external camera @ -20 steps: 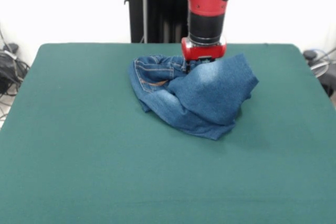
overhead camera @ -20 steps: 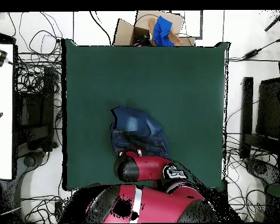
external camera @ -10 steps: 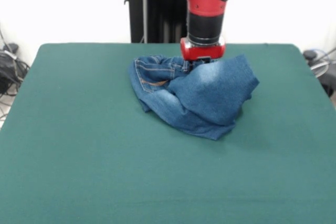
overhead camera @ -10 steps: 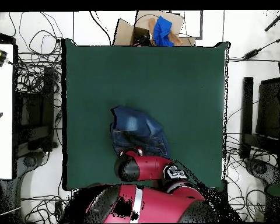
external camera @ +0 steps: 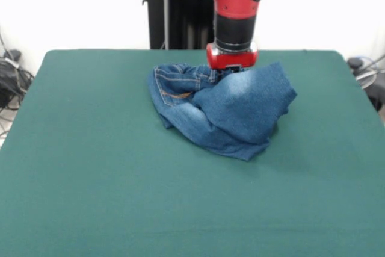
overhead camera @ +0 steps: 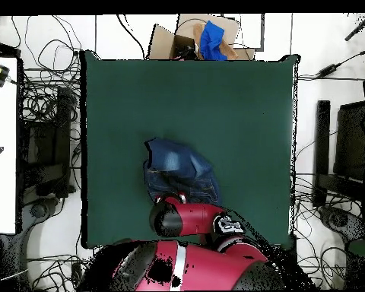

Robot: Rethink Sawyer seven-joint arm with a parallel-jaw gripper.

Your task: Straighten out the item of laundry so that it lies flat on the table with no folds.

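Observation:
The item of laundry (external camera: pixel 225 106), a small pair of blue denim jeans with faded patches, lies crumpled in a heap on the far half of the green table (external camera: pixel 120 197). One faded panel is folded over and stands up toward the right. A pocket with orange stitching shows at the left of the heap. My gripper (external camera: pixel 232 65) comes straight down onto the heap's far edge, and its lower end is sunk behind the raised denim. In the overhead view the jeans (overhead camera: pixel 178 171) sit just above the red arm (overhead camera: pixel 187 219), which covers the gripper.
Green cloth lies bare on all sides of the heap, widest toward the front edge. Off the table, a cardboard box with blue cloth (overhead camera: pixel 208 38) stands beyond one end, and cables and dark equipment (overhead camera: pixel 338 160) line both sides.
The arm's wrist has hardly moved. The jeans keep almost the same shape.

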